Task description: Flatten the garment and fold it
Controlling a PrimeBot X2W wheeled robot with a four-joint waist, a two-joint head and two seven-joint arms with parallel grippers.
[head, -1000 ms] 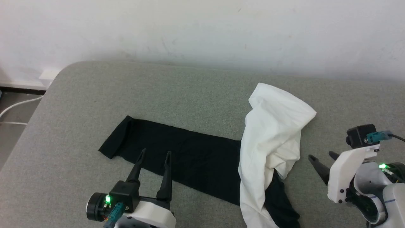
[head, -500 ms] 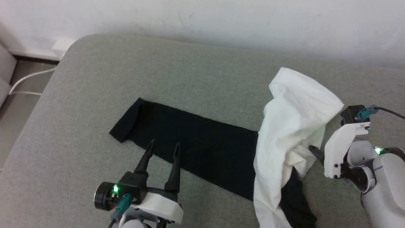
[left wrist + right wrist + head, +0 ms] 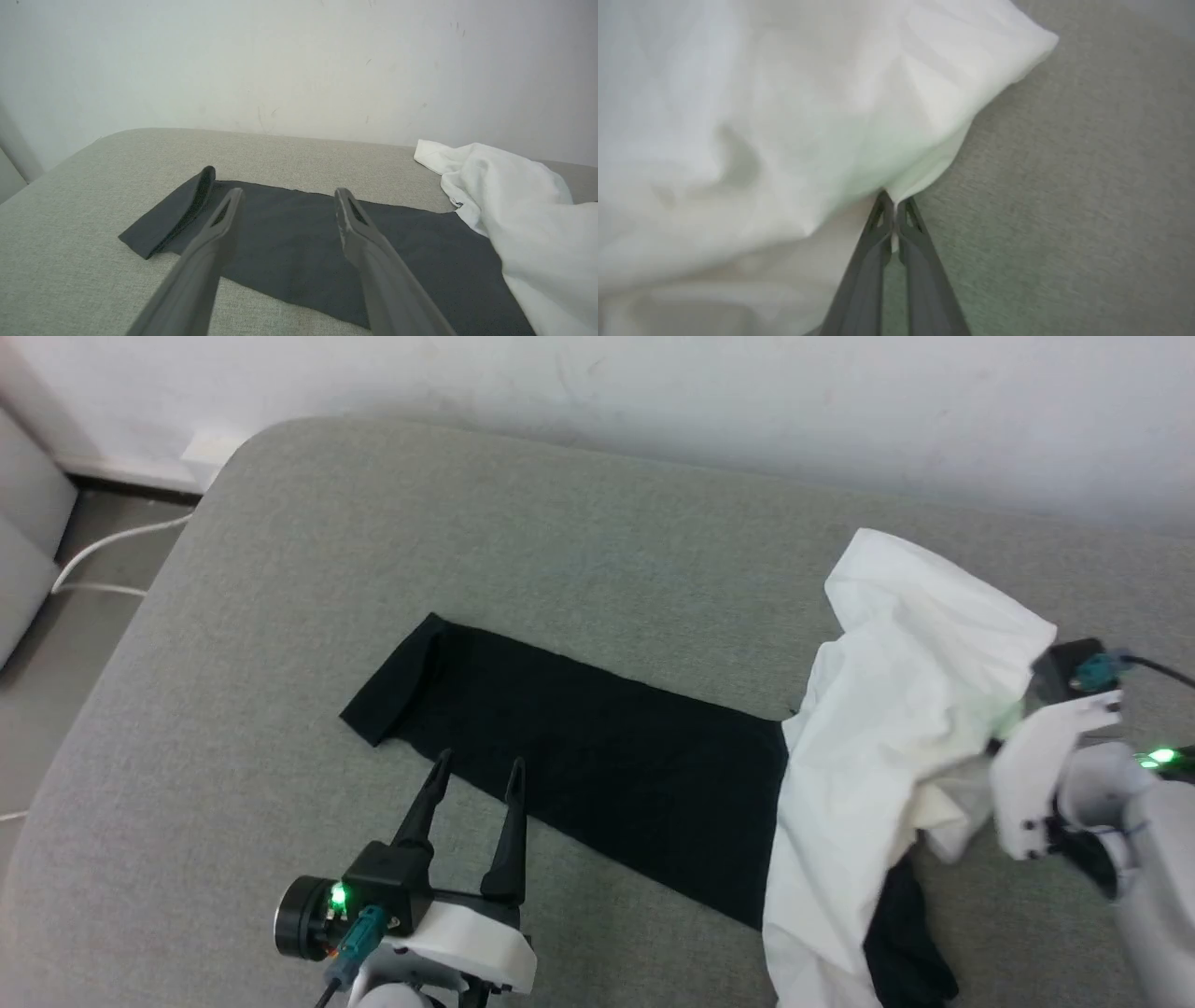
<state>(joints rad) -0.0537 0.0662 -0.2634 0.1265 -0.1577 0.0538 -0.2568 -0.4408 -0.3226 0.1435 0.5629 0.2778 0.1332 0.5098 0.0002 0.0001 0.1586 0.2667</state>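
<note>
Pinching a white fold of the shirt (image 3: 896,709), the right claw (image 3: 892,198) is closed tight. The shirt lies bunched on the grey cushion (image 3: 373,541), its black sleeve (image 3: 607,765) flat leftward. The left claw (image 3: 474,773) gapes wide at the sleeve's near edge.

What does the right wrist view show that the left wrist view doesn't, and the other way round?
Right wrist view: the right gripper pinched shut on a white fold of the garment. Left wrist view: the left gripper, fingers spread apart, pointing across the black sleeve, which lies flat, with a pale wall behind. Both: the garment's white cloth bunched up on the grey cushion.
</note>
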